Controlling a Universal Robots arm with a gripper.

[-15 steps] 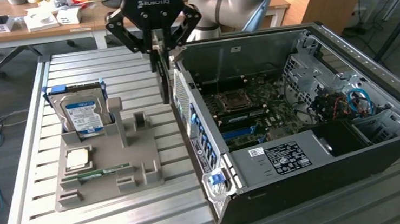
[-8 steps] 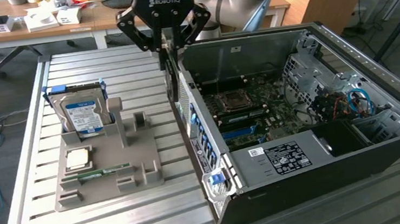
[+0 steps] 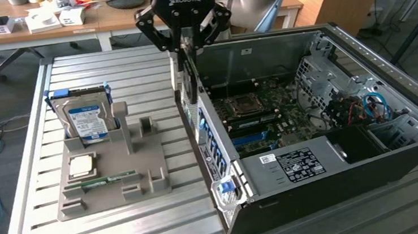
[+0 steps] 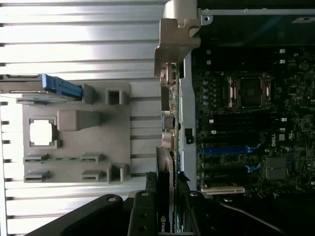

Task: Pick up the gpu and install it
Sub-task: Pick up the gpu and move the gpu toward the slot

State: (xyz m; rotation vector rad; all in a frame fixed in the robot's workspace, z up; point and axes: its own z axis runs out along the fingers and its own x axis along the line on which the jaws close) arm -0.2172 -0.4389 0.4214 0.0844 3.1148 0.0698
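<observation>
My gripper (image 3: pixel 185 46) is shut on the gpu (image 3: pixel 183 76), a thin dark card that hangs edge-down from the fingers. The card is in the air above the near wall of the open computer case (image 3: pixel 394 152), at the case's rear-panel side. In the wrist view the gpu (image 4: pixel 168 162) is seen edge-on between the black fingers (image 4: pixel 142 216), with its silver bracket (image 4: pixel 175 44) at the far end. The motherboard (image 4: pixel 246 123) with its blue and black slots lies beside the card, lower down inside the case.
A grey holder tray (image 3: pixel 153 176) sits on the slatted metal table (image 3: pixel 113 233) at the exterior view's left. It carries an upright hard drive (image 3: pixel 88 119), a square processor (image 3: pixel 82 165) and a green memory stick (image 3: pixel 108 178). Desks with boxes stand behind.
</observation>
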